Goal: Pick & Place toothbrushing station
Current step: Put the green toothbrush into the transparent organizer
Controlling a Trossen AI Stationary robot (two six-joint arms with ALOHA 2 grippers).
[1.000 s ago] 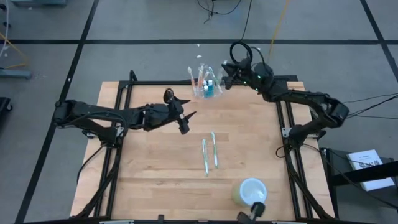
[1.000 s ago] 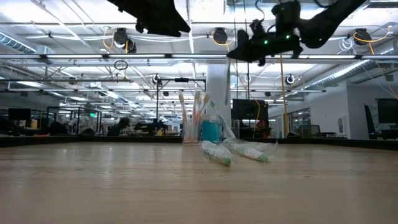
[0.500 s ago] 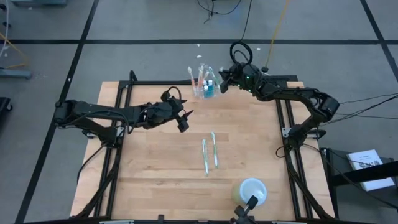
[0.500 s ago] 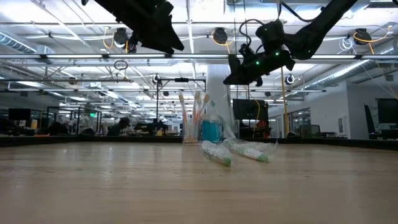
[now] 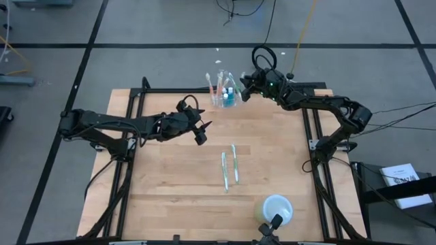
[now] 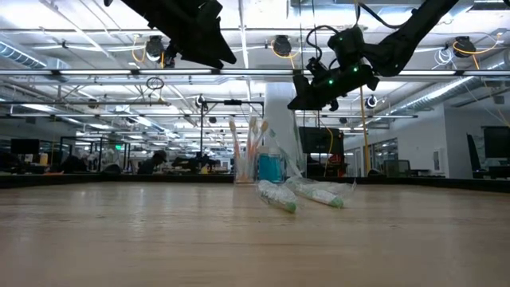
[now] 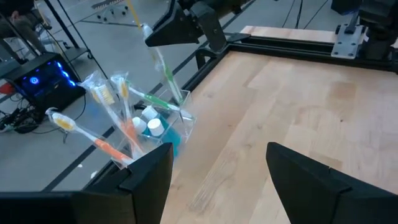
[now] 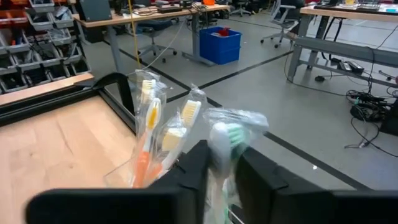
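The clear plastic holder (image 5: 225, 97) stands at the table's far edge with several wrapped toothbrushes and small white-capped bottles upright in it; it also shows in the left wrist view (image 7: 163, 121) and the low view (image 6: 267, 166). My right gripper (image 5: 243, 90) hovers just right of and above it, shut on a wrapped green-and-white toothbrush (image 7: 165, 71). My left gripper (image 5: 203, 129) is open and empty above the table, left of the middle. Two wrapped toothbrushes (image 5: 229, 167) lie flat on the table's middle. My right gripper pinches the wrapped toothbrush between its two fingers, just below its bristle head (image 8: 219, 155). The fingers slant down from the table's right toward the holder. The toothbrush is clear of the table, and its handle slants down with the lower end (image 7: 178, 99) at the holder's top.
A pale round tub with a white lid (image 5: 275, 207) stands near the table's front edge, right of the middle. Black frame rails (image 5: 310, 129) run along the table's left, right and far sides.
My right gripper has gone down and toward the table's left, closer to the holder, and has tipped its fingers downward; it has then stayed still. My left gripper has dipped a little.
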